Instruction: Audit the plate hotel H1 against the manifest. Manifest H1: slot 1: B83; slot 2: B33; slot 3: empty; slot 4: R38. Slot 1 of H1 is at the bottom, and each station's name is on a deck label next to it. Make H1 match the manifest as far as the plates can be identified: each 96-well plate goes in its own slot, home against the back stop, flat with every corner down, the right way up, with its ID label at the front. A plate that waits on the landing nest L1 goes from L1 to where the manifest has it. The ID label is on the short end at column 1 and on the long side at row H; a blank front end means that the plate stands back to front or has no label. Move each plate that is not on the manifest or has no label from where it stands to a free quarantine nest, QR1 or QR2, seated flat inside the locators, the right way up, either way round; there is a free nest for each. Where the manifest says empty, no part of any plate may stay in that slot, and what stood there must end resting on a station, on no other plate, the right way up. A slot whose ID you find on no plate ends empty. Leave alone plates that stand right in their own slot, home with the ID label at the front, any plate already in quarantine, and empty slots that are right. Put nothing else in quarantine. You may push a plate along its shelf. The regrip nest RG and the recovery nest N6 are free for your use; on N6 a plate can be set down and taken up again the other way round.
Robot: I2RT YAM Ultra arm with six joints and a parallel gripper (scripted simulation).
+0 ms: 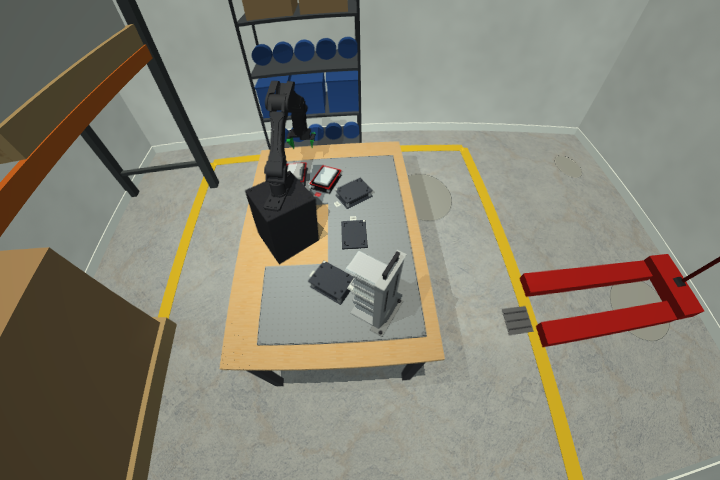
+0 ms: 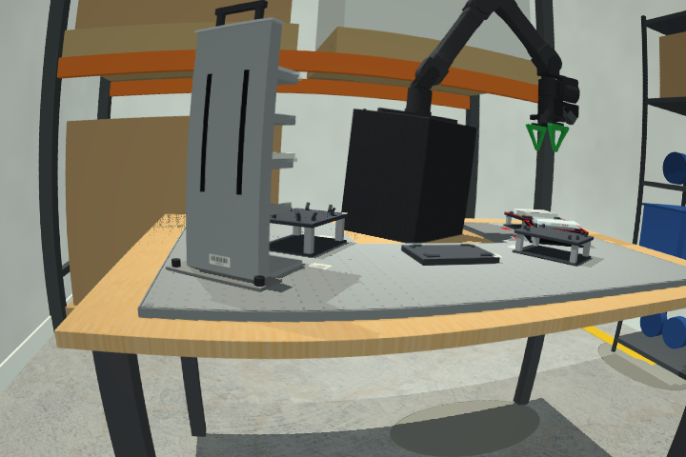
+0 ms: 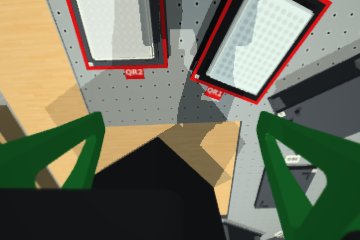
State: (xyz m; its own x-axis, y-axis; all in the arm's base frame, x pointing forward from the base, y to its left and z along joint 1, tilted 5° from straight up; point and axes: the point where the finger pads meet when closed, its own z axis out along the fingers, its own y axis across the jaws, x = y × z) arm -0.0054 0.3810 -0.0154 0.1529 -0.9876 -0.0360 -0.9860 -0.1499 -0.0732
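We've got the grey plate tower (image 2: 231,156) at the near end of the table (image 2: 322,336), and both red-framed quarantine nests, QR2 (image 3: 134,72) and QR1 (image 3: 214,92), each hold a plate at the far end. Our gripper (image 2: 547,136) hangs high above them, fingers wide apart, nothing in them. Probably best to swing over to the tower's open front while we're this high, clearing the black pedestal (image 2: 409,172), then drop in level with a shelf.
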